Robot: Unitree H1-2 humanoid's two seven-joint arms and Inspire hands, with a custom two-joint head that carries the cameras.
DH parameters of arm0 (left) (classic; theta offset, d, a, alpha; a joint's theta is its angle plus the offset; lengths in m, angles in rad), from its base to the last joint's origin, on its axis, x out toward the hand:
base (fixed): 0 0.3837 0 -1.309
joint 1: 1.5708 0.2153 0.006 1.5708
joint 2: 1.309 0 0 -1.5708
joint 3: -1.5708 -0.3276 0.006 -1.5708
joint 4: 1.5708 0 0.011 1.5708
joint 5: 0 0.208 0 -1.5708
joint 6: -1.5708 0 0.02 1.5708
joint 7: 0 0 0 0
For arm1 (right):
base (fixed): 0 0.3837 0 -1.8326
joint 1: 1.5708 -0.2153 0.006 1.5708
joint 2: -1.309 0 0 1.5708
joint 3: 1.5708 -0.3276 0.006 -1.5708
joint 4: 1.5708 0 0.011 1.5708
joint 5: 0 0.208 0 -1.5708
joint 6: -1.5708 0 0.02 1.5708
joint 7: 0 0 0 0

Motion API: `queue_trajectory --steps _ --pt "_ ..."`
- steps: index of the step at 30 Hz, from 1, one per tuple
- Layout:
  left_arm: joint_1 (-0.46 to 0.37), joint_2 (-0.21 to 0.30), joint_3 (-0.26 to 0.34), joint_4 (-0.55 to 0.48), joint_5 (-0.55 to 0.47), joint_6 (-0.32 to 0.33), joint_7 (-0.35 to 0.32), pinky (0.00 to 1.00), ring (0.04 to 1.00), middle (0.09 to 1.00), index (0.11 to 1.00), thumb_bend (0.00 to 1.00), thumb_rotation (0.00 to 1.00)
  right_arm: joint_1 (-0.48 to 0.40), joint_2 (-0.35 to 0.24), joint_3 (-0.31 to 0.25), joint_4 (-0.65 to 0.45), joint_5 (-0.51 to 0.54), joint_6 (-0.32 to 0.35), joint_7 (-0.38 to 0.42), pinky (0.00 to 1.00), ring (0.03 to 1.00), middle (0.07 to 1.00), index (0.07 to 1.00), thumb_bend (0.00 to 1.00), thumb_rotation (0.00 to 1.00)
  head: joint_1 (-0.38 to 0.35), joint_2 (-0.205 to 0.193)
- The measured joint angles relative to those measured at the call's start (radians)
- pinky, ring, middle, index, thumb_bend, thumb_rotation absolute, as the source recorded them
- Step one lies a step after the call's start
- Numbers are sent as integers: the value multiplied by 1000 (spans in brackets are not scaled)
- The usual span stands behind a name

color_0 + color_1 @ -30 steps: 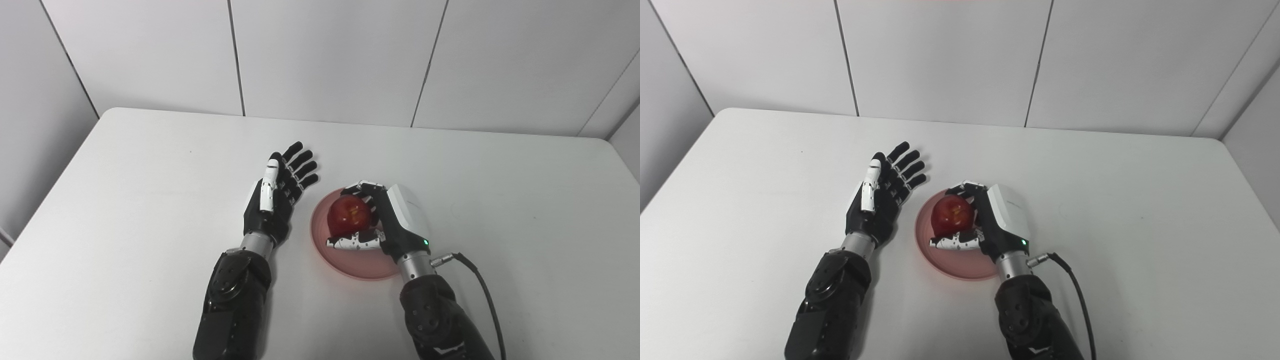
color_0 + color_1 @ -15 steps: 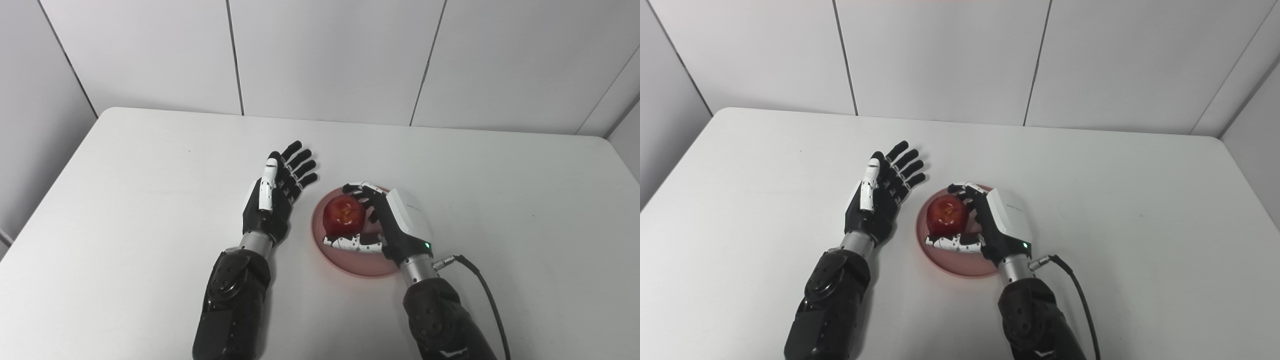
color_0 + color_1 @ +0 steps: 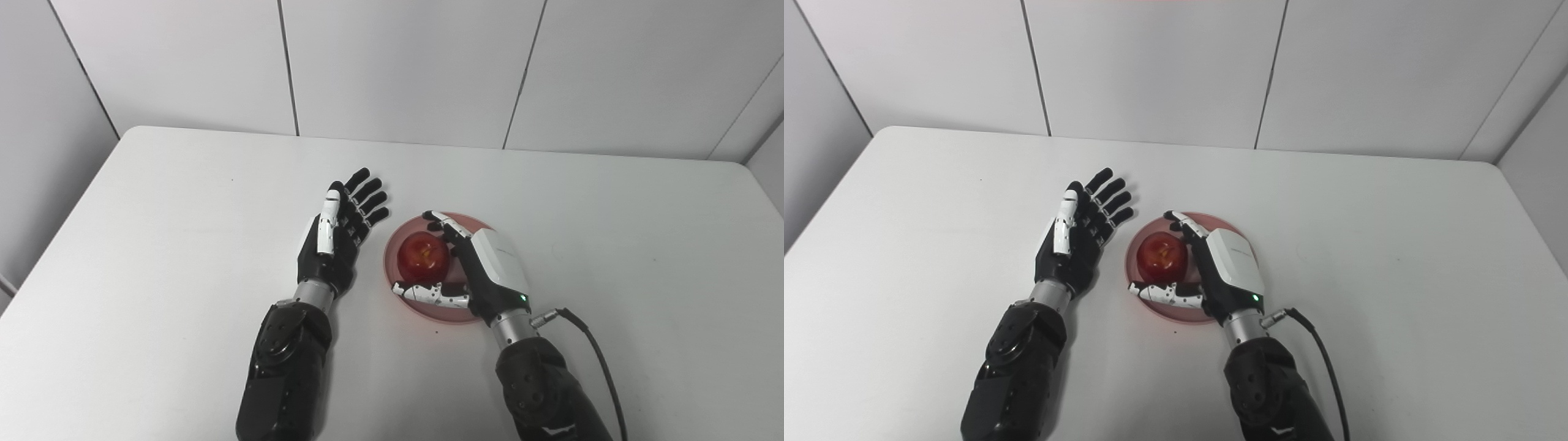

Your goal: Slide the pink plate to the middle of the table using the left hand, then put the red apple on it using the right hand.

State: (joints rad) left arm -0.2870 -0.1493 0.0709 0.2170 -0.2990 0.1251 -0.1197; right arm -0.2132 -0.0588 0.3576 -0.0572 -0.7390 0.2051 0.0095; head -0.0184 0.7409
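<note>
White worktop (image 3: 184, 202) seen from above, backed by pale wall panels (image 3: 398, 67). Left of the pink plate (image 3: 392, 260): left hand (image 3: 337, 239), black with a white thumb, palm up, fingers straight and spread, holding nothing, just beside the plate's left rim but apart from it. Near the middle of the worktop: the pink plate, round and shallow, lying flat. On the plate: red apple (image 3: 422, 257), resting upright towards the plate's left half, a yellowish patch on top. Over the plate's right half: right hand (image 3: 474, 269), white-backed, uncurled around the apple, fingers reaching past the apple's far side, thumb (image 3: 429, 294) stretched along its near side; fingers spread and loosened, gap visible between thumb and apple, though contact on the far side hard to judge. Right of the plate: black cable (image 3: 591, 355) running from the right wrist down towards the bottom edge. Just below the plate's near rim: a tiny dark speck on the worktop
</note>
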Motion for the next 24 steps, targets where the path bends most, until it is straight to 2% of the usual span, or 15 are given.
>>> queue_trajectory --steps 12,19,24 --pt "0 1 2 1 -2 0 -5 831 847 850 832 346 1000 10 -26 -19 -48 41 -1 26 783 885 918 951 1000 685 -3 0" --pt "0 2 4 1 -8 0 -8 837 852 854 837 347 1000 15 -33 -33 -103 83 -7 44 824 921 962 987 1000 686 -9 0" --pt "0 3 4 1 -11 0 -8 823 847 849 833 344 1000 22 -38 -56 -134 117 -15 49 822 914 966 992 1000 695 -11 -3"
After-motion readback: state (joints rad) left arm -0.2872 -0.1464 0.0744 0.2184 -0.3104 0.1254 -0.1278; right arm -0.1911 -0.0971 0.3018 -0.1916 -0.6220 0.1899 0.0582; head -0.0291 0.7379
